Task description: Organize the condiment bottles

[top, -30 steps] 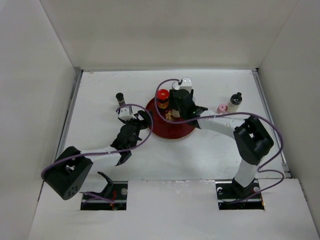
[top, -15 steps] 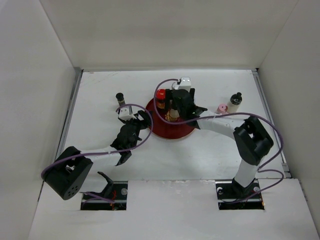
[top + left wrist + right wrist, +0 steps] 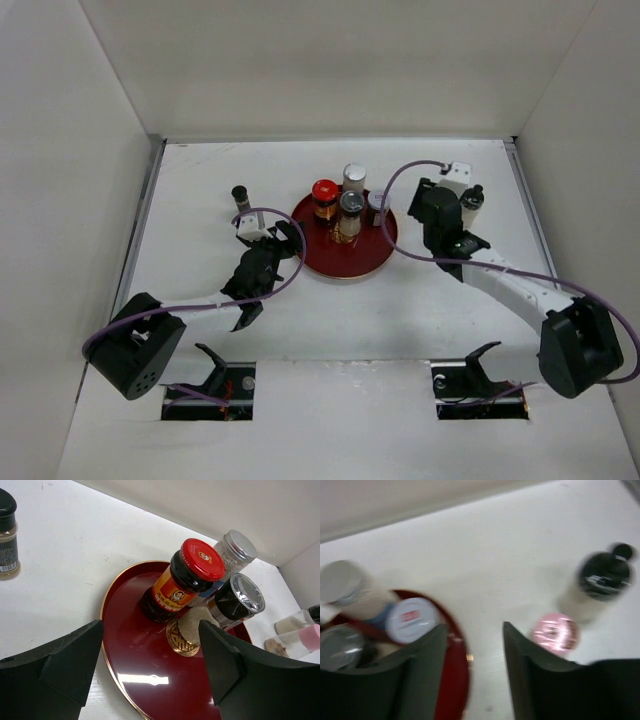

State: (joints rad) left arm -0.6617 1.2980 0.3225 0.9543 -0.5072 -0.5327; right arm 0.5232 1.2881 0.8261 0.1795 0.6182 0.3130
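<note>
Top external view, left to right: the thin black-capped bottle (image 3: 241,197) stands alone at upper left, off the red tray (image 3: 340,262). My left gripper (image 3: 150,647) hangs spread and empty near the tray's left rim. Four stand on the tray: red-capped jar (image 3: 324,198), silver-capped shaker (image 3: 354,178), grey-lidded jar (image 3: 350,205), white-capped bottle (image 3: 376,203). My right gripper (image 3: 475,630), spread and empty, hovers by the pink-capped jar (image 3: 554,632) and cream-bodied bottle (image 3: 597,580) at right, both on bare table. I judge three are left to place.
</note>
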